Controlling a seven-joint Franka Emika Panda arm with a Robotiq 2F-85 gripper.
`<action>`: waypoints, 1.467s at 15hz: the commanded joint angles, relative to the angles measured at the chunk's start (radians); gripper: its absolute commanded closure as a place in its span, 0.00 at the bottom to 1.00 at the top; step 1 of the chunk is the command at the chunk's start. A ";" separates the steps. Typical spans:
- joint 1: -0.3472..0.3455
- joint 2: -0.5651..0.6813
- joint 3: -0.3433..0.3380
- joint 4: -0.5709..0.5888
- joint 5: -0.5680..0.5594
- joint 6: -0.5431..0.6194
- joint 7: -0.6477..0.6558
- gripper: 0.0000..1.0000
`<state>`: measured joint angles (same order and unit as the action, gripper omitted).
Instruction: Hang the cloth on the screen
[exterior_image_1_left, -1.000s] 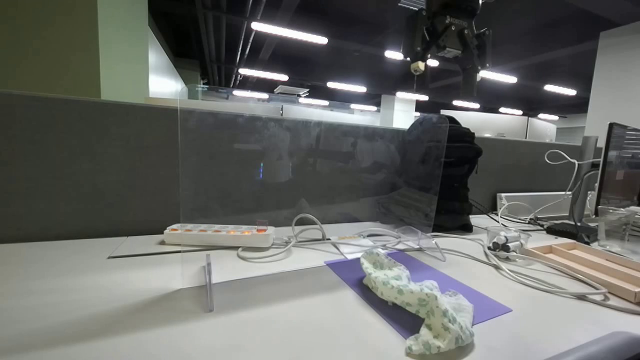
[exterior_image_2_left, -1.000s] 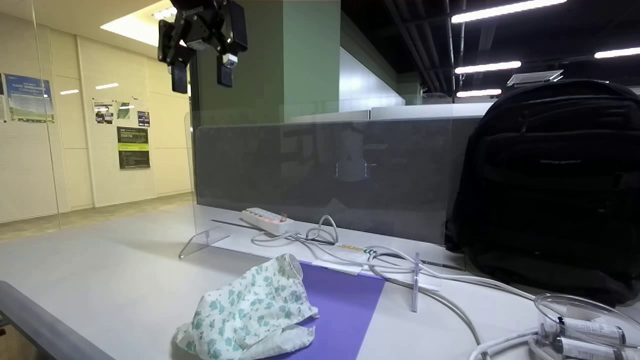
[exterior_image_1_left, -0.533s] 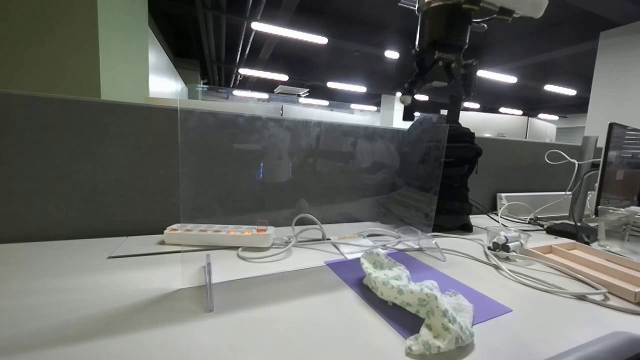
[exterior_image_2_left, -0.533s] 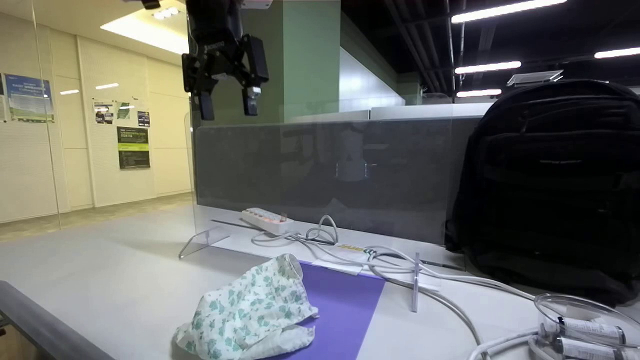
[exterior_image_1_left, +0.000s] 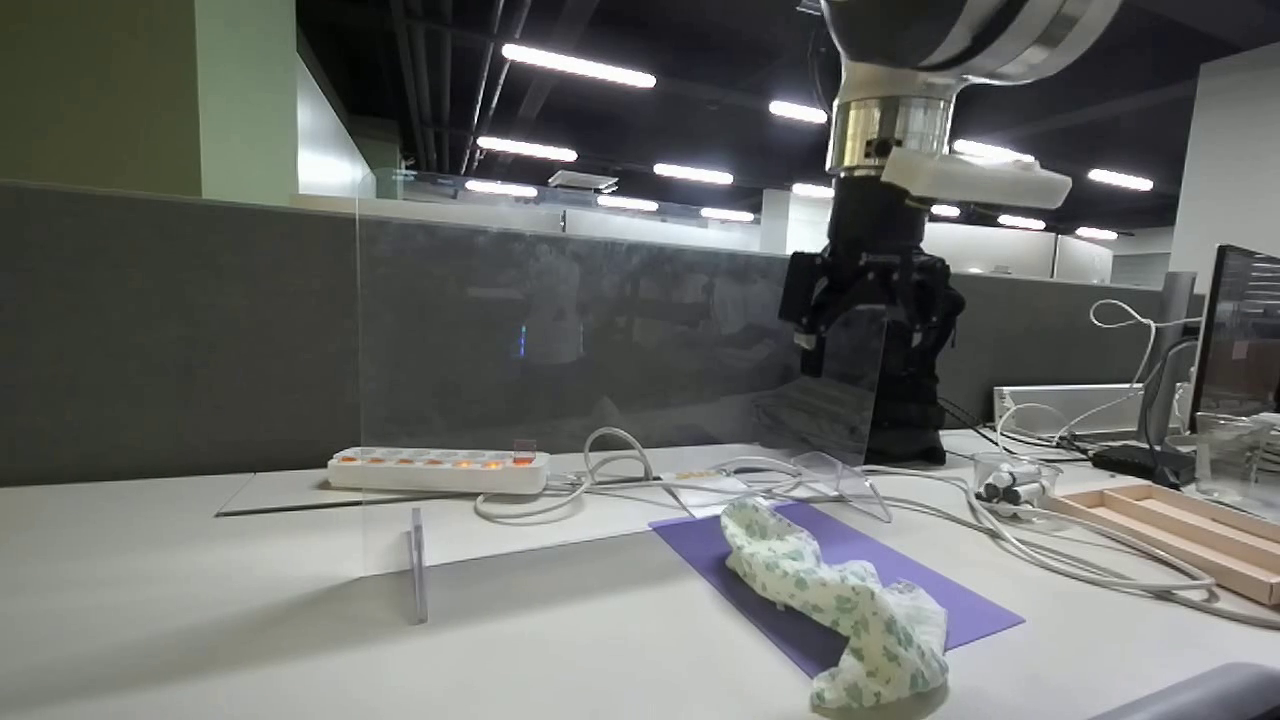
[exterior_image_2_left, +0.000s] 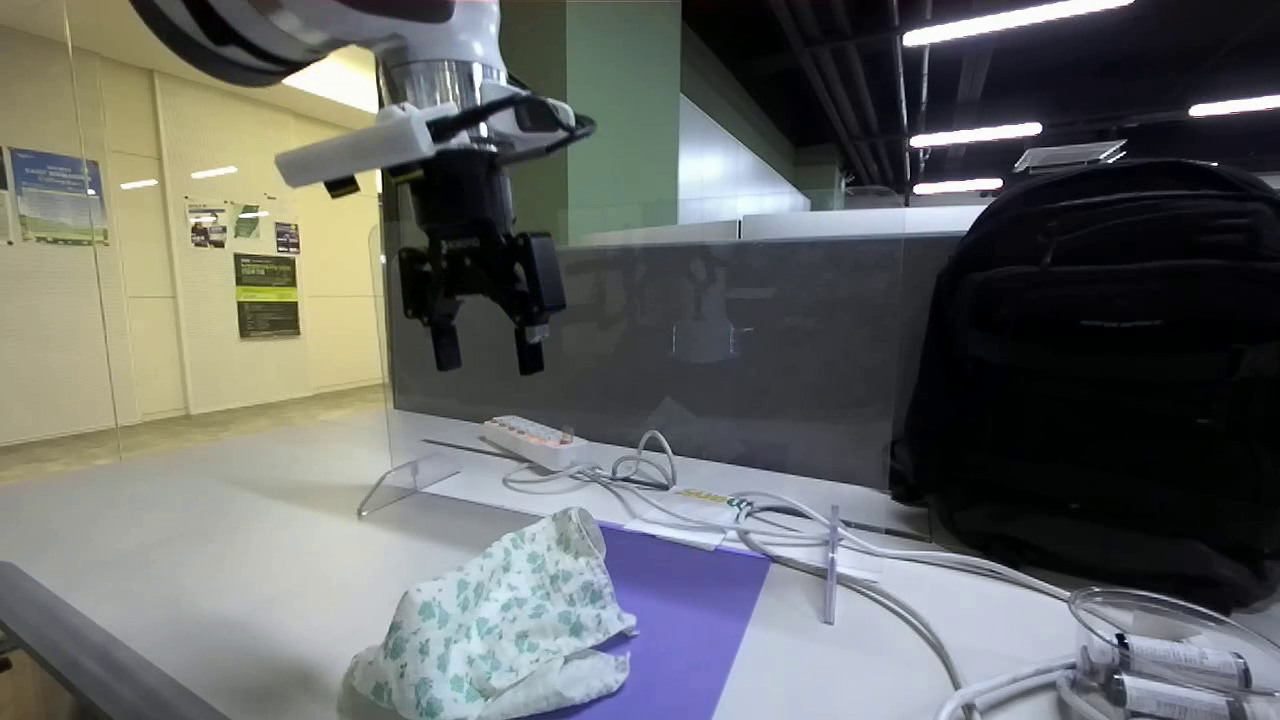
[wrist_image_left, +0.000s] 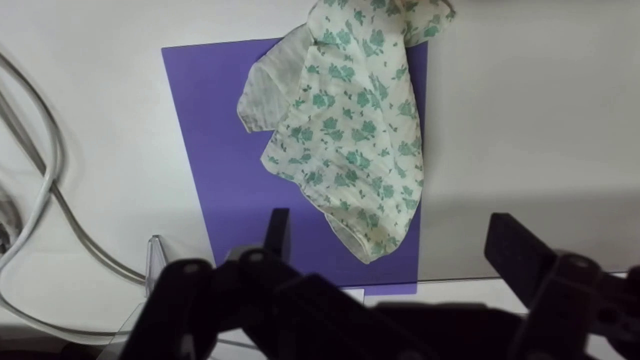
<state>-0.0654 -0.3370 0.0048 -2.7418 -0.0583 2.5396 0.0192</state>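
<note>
A: Where is the cloth (wrist_image_left: 350, 130), and how does the hand (exterior_image_2_left: 488, 355) stand?

B: The cloth lies crumpled across the purple mat (exterior_image_2_left: 690, 620), one end spilling onto the desk (exterior_image_1_left: 250, 600). The hand hangs above the desk, apart from the cloth, spread, with nothing in its grasp. Its exact height is hard to judge, since in an exterior view its dark shape blends into the backpack (exterior_image_1_left: 910, 420).

A: How should the cloth behave once lifted?

B: It looks thin, light and limp, so it should squash easily and survive a firm pinch. It will probably sag and swing, and a single layer might slide free.

A: Which part deserves the grip, then?

B: The narrow end nearest the screen (exterior_image_1_left: 620, 340) seems best: it rises in a loose, rolled fold, which would give the hand more than one layer. Reaching too low there could catch the purple mat.

A: And the hanging itself?

B: Held by that end, the rest would likely trail down, so enough must cross the screen's top edge before release, or its own weight could drag it back
</note>
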 joint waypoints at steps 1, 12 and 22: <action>-0.021 0.079 0.015 0.000 -0.032 0.101 0.082 0.00; 0.009 0.270 -0.077 0.080 0.057 0.209 -0.128 0.00; -0.057 0.628 0.024 0.311 0.211 0.317 -0.525 0.00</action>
<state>-0.0781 0.1962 -0.0238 -2.5191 0.1388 2.8249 -0.4445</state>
